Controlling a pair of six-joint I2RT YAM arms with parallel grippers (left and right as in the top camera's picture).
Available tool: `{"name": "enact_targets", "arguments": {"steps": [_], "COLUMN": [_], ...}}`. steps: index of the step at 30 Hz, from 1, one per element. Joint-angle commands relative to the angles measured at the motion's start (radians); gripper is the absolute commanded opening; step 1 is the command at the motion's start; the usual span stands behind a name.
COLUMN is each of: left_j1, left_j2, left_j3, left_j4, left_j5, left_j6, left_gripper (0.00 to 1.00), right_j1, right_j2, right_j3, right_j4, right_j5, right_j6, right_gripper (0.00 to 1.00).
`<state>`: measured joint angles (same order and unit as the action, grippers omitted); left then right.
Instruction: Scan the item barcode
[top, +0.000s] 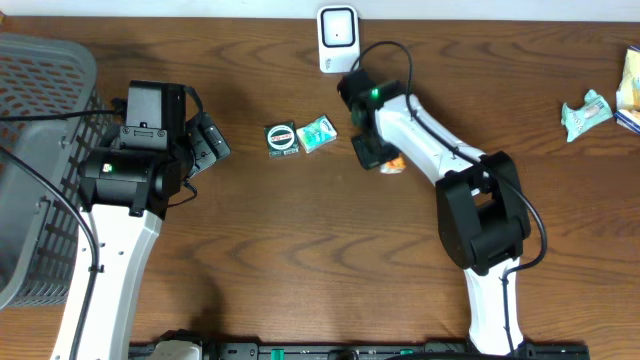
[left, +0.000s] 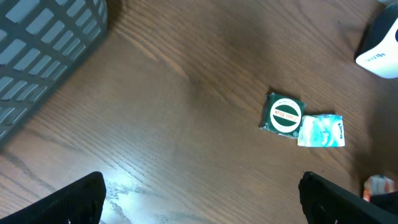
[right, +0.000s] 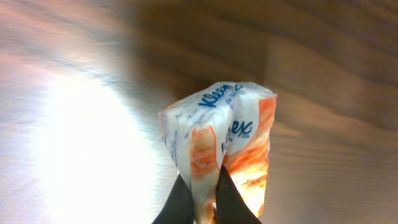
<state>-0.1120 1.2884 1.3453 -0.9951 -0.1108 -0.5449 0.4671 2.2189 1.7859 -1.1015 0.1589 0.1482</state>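
The orange-and-white soft plastic tissue pack (right: 217, 143) carries the brand name "Kleenex" in blue script. A fold in the wrapper splits the name into "Kleen" and "ex". The square dark green packet (left: 283, 114) bears a round white label with red lettering, too small to read. The pale teal packet (left: 321, 131) and the white plastic barcode scanner (left: 379, 46) each show small print, illegible.

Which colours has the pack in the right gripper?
Soft tissue pack: white and orange, blue lettering; right wrist view.
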Motion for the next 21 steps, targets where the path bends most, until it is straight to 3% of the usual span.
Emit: {"name": "enact_targets", "arguments": {"steps": [1,6,13,18,20,21], "left_j1": [0.004,0.004,0.004,0.004,0.004,0.004], "left_j2": [-0.002,-0.002,-0.002,-0.002,-0.002,-0.002], "left_j3": [0.014,0.014,0.014,0.014,0.014,0.014], "left_j4": [-0.003,-0.003,-0.003,-0.003,-0.003,-0.003], "left_j5": [-0.006,-0.006,-0.006,-0.006,-0.006,-0.006], "left_j6": [0.010,0.010,0.010,0.010,0.010,0.010], "left_gripper": [0.98,0.98,0.98,0.98,0.98,0.98], "right_j1": [-0.064,-0.161,-0.256,-0.328,-0.372,-0.395], "right_j2": [-0.003,-0.002,-0.001,-0.001,-0.001,-0.002], "right_j3": [0.150,0.141,-0.135,-0.291,-0.307,-0.304], "right_j4": [-0.055,-0.061,0.073,0.190,0.195,0.189], "right_j5": [-0.396,-0.912,-1.246,-1.233,-1.106,-1.039], "right_j6": [-0.104,-0.262,-0.284,-0.219,-0.187,-0.178], "right_gripper": [0.01,0.01,0.01,0.01,0.02,0.07]}}
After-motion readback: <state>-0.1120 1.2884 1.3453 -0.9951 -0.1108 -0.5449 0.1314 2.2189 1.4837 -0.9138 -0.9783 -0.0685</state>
